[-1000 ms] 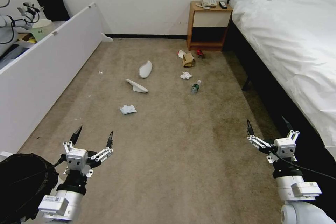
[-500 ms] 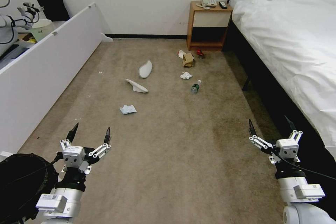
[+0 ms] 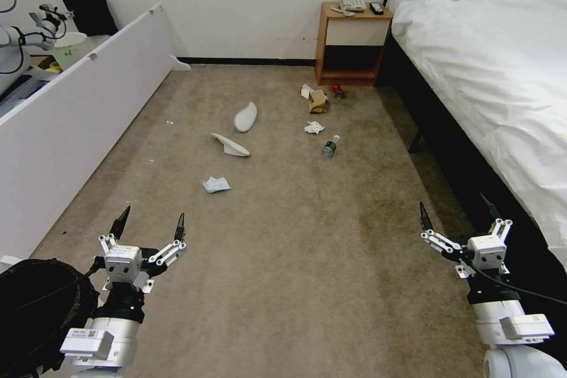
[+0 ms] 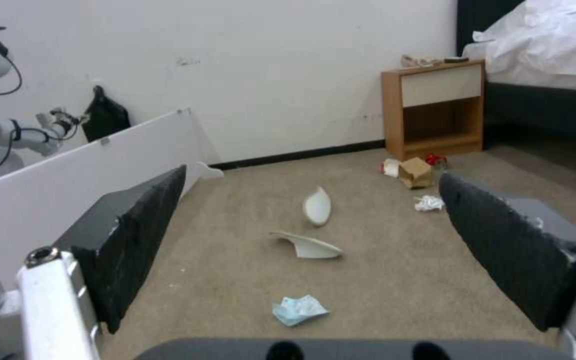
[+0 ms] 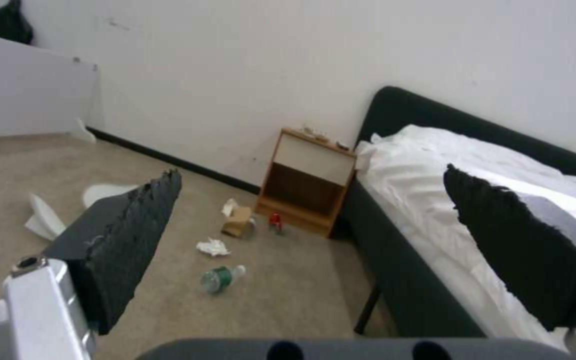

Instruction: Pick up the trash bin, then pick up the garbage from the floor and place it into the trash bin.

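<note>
While both the left gripper (image 3: 150, 221) and right gripper (image 3: 453, 211) hover spread and empty, the trash bin (image 3: 35, 307) sits unlifted beside the left arm and the garbage (image 3: 230, 146) lies scattered on the carpet (image 3: 307, 236) ahead.

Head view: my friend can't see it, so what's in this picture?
Two open grippers, left and right, hang over a tan carpet. Litter lies ahead: two slippers, crumpled papers, a bottle. The black-lined bin sits beside the left arm, a bed to the right.
</note>
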{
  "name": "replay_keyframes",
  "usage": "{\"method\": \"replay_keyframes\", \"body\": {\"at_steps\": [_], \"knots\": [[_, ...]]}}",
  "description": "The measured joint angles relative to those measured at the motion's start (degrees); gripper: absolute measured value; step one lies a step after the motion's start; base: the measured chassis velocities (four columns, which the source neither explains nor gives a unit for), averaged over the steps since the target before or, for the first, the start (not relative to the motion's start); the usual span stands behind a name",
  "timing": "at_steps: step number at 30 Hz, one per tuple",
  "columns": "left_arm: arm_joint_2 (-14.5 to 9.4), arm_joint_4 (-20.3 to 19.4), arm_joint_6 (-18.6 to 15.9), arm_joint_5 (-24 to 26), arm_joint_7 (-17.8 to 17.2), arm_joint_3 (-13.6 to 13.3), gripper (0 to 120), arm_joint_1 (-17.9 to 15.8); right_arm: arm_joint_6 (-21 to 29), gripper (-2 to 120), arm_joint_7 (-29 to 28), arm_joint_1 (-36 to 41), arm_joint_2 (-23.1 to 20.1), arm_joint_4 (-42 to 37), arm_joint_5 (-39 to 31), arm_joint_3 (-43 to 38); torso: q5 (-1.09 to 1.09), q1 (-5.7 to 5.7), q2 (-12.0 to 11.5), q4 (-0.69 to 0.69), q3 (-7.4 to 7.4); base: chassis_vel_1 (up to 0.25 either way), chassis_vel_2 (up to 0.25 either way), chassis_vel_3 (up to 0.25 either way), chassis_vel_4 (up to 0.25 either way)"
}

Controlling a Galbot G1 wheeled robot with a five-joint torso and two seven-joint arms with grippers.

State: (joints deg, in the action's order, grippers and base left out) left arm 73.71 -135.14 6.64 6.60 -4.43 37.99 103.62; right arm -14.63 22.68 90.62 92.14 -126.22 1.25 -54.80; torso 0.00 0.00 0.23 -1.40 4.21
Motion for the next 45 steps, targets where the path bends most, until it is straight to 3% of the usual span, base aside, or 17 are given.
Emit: {"method": "replay_keyframes", "body": {"at_steps": [21, 45], "knots": [[0.0, 0.5, 0.1, -0.2, 0.2, 0.3, 100, -0.1, -0.2, 100, 1.2, 0.0, 0.0, 0.3, 0.1, -0.1, 0.00, 0.00, 0.0, 0.00, 0.00, 0.029, 0.024, 0.030, 0.027], [-0.8, 1.8, -0.5, 1.8, -0.3, 0.9, 100, -1.9, -0.5, 100, 1.8, 0.0, 0.0, 0.9, 1.1, -0.1, 0.00, 0.00, 0.0, 0.00, 0.00, 0.115, 0.120, 0.114, 0.116]]}}
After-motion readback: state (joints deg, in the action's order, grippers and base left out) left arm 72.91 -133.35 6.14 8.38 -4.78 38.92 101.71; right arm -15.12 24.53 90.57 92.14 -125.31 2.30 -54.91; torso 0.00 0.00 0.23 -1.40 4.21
